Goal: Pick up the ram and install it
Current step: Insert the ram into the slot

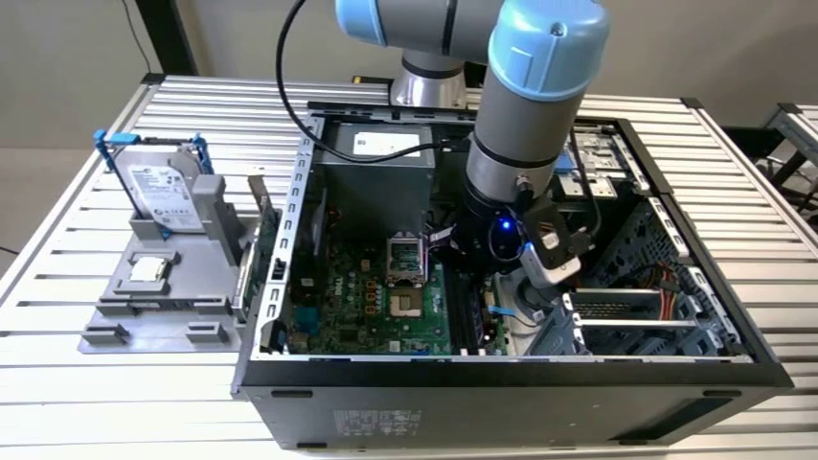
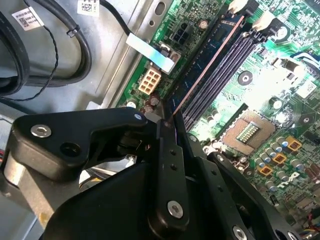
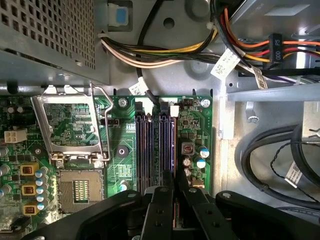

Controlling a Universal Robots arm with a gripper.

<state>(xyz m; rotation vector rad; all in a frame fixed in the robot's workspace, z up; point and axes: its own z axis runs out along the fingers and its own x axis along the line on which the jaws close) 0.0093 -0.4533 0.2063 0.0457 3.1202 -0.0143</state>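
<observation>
The arm reaches down into the open computer case [image 1: 511,379] that lies on its side on the slatted table [image 1: 128,383]; in the exterior view the gripper [image 1: 492,287] hangs low over the green motherboard [image 1: 371,316], beside the empty processor socket [image 1: 402,259]; in the second wrist view the ram [image 2: 210,60], dark bluish and seen edge-on, stands upright along the long black slots [image 2: 227,67], its near end caught between the black fingers [image 2: 167,150], which are drawn close together on its thin edge; whether it sits fully down in its slot cannot be told; in the first wrist view the fingers [image 3: 162,200] meet over the near end of the slots [image 3: 155,145], with white latches at the far end; on the exterior view's left, outside the case, a silver hard drive [image 1: 164,196] in a blue frame stands upright on a grey holder [image 1: 160,287], well apart from the gripper.
</observation>
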